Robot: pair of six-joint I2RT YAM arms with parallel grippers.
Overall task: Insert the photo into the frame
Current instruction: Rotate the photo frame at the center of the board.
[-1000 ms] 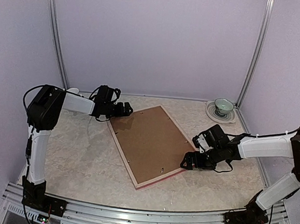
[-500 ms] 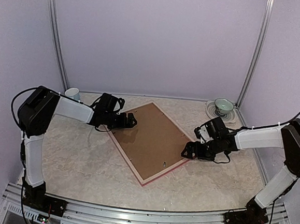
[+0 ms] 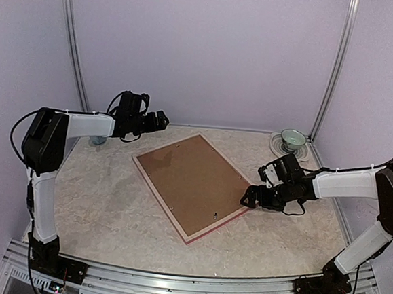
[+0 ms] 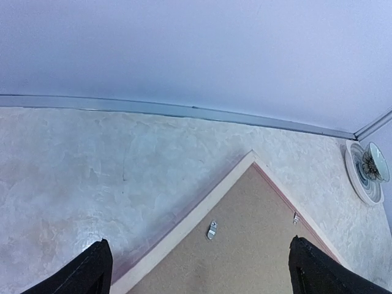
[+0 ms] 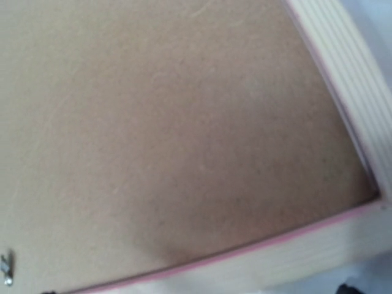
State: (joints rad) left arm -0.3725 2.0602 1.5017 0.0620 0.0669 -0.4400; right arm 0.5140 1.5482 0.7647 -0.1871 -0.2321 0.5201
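Observation:
The frame (image 3: 157,198) lies back side up at the table's middle, pale wood rails with a pink edge. The plain brown backing board (image 3: 194,181) fills it. The photo is hidden. My left gripper (image 3: 160,119) is open and empty, raised above the table behind the frame's far-left corner. In the left wrist view the frame's far corner (image 4: 202,211) lies between and beyond the spread fingers (image 4: 92,269). My right gripper (image 3: 249,199) is low at the frame's right edge. The right wrist view shows only the board (image 5: 153,122) and the rail (image 5: 343,79) close up, with the fingers out of view.
A green bowl on a patterned plate (image 3: 292,142) stands at the back right corner and also shows in the left wrist view (image 4: 367,174). A small cup (image 3: 98,140) is mostly hidden behind my left arm at the back left. Metal posts stand at both back corners.
My left gripper moved away from the frame's far-left corner and rose back and left. The frame slid toward the back left and now lies flat. My right gripper followed its right edge.

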